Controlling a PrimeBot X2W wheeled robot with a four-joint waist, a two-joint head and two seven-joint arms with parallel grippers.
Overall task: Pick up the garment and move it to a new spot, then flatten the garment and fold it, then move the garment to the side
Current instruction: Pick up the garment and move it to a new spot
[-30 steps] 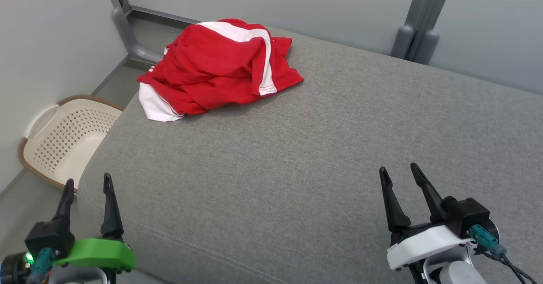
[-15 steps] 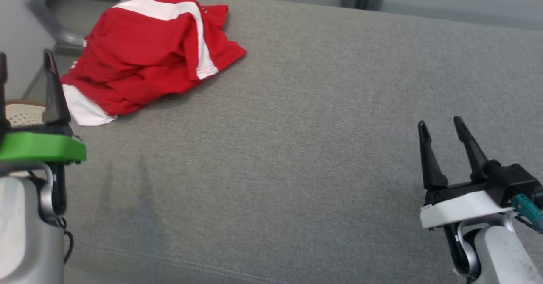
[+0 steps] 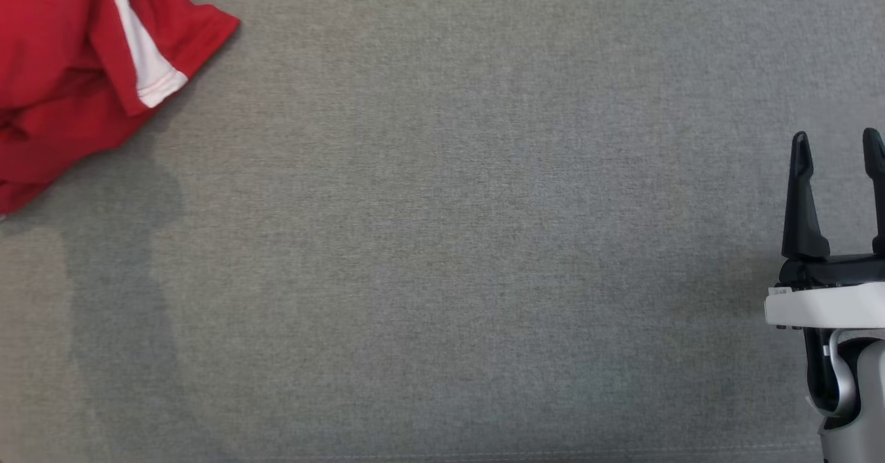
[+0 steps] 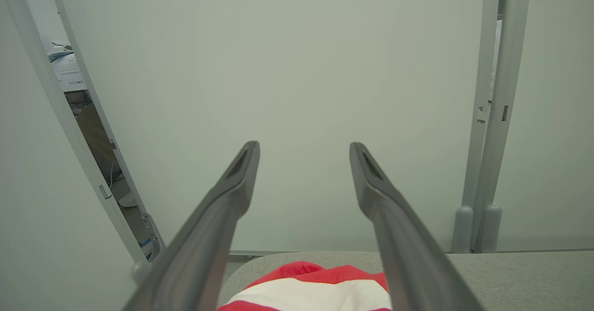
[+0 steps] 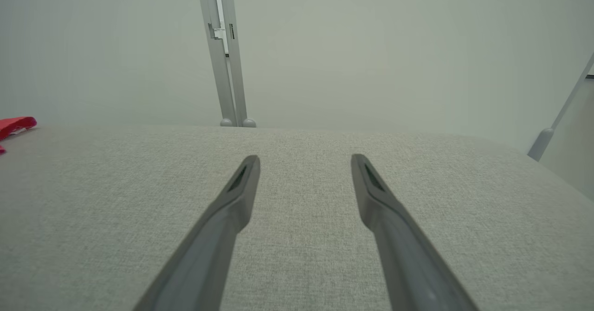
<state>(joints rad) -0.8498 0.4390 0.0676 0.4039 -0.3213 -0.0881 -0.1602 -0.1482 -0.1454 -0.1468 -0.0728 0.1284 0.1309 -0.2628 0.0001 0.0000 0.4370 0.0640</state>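
A crumpled red garment (image 3: 62,83) with a white stripe lies at the upper left corner of the head view, partly cut off by the frame. In the left wrist view the garment (image 4: 311,288) peeks up between and below the fingers of my left gripper (image 4: 304,155), which is open and holds nothing, raised above the cloth. My right gripper (image 3: 836,148) stands open at the right edge of the head view, far from the garment, over bare fabric. The right wrist view shows it (image 5: 305,167) open too, with a red scrap of the garment (image 5: 16,124) at far left.
The grey upholstered surface (image 3: 442,242) spreads wide across the head view. Pale partition walls with grey posts (image 4: 494,116) stand behind it, and another post (image 5: 225,51) rises beyond the far edge in the right wrist view.
The head camera has swung right and down, so the garment slid to the upper left corner and the left gripper left the picture. The basket and floor dropped out of view.
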